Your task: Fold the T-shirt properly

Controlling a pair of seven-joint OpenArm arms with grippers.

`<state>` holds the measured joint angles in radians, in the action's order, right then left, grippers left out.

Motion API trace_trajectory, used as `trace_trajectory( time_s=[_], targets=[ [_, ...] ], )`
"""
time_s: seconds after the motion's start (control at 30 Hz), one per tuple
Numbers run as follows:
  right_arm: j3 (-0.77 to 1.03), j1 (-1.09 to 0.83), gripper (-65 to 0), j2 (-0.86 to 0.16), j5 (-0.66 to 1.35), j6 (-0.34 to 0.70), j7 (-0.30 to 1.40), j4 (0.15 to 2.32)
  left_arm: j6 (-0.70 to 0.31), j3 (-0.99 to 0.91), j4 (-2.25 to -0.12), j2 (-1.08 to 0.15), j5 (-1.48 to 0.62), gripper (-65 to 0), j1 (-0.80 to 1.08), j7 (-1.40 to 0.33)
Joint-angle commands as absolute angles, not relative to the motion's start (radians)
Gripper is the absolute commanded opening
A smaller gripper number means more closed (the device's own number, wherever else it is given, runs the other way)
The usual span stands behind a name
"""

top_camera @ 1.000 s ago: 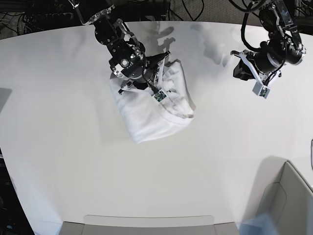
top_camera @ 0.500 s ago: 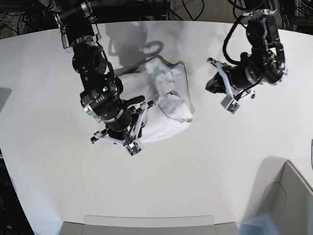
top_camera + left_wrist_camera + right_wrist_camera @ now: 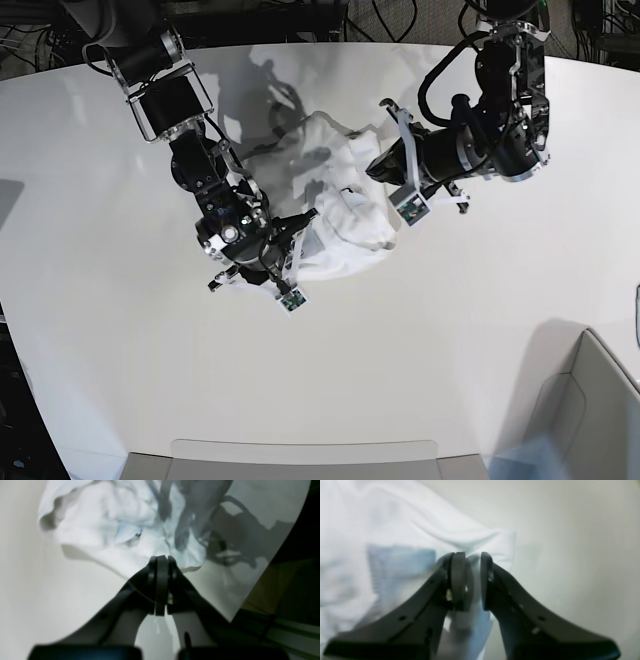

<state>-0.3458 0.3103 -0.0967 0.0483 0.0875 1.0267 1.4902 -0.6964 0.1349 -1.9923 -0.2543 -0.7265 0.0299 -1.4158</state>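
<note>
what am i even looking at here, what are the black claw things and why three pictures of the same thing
It is a robot with two black arms working at a white table, trying to fold a white T-shirt, which lies bunched and wrinkled in the middle.

One picture looks down from above and shows both arms. The other two come from small cameras on each wrist, looking along that arm's hand, so the black prongs fill the foreground.

The left hand is pressed shut, with its tip at the shirt's edge; I cannot tell whether any cloth is caught in it. The right hand is partly open above the shirt, with nothing between its two pads. That picture is blurred.
</note>
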Motion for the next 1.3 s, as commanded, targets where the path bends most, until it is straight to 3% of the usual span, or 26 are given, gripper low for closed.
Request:
trace_trajectory(
  time_s=[0.0, 0.23, 0.47, 0.57, 0.77, 0.93, 1.0, 1.1, 1.27],
  targets=[
    [-0.312, 0.334, -55.0, -0.096, 0.044, 0.087, 1.004, 1.546, -0.698, 0.168, -2.008, -0.259, -0.742, -65.0, 0.007, -1.396],
    [-0.237, 0.372, -55.0, -0.131, 0.042, 0.087, 1.001, 1.480, -0.696, 0.395, -1.939, -0.259, -0.739, -65.0, -0.082, -1.396],
    [-0.239, 0.375, -55.0, -0.136, 0.038, 0.090, 1.000, 1.342, -0.696, 0.516, -1.652, -0.260, -0.739, -65.0, -0.151, -1.323],
    [-0.239, 0.338, -55.0, -0.136, 0.036, 0.186, 1.003, 1.353, -0.696, 0.549, -1.506, -0.263, -0.739, -65.0, -0.183, -1.265],
    [-0.239, 0.243, -55.0, -0.168, 0.035, 0.269, 1.009, 1.400, -0.696, 0.447, -1.354, -0.271, -0.739, -65.0, -0.217, -1.228],
    [-0.239, 0.091, -55.0, -0.183, 0.035, 0.280, 1.052, 1.615, -0.694, 0.302, -1.316, -0.306, -0.739, -65.0, -0.266, -1.228],
    [-0.239, 0.039, -55.0, -0.183, 0.035, 0.332, 1.096, 1.709, -0.694, 0.236, -1.296, -0.306, -0.737, -65.0, -0.295, -1.228],
    [-0.239, -0.035, -55.0, -0.174, 0.035, 0.420, 1.130, 1.813, -0.694, 0.177, -1.241, -0.294, -0.737, -65.0, -0.364, -1.227],
    [-0.228, -0.079, -55.0, -0.154, 0.035, 0.426, 1.130, 1.891, -0.694, 0.171, -1.164, -0.220, -0.739, -65.0, -0.453, -1.227]
  ],
)
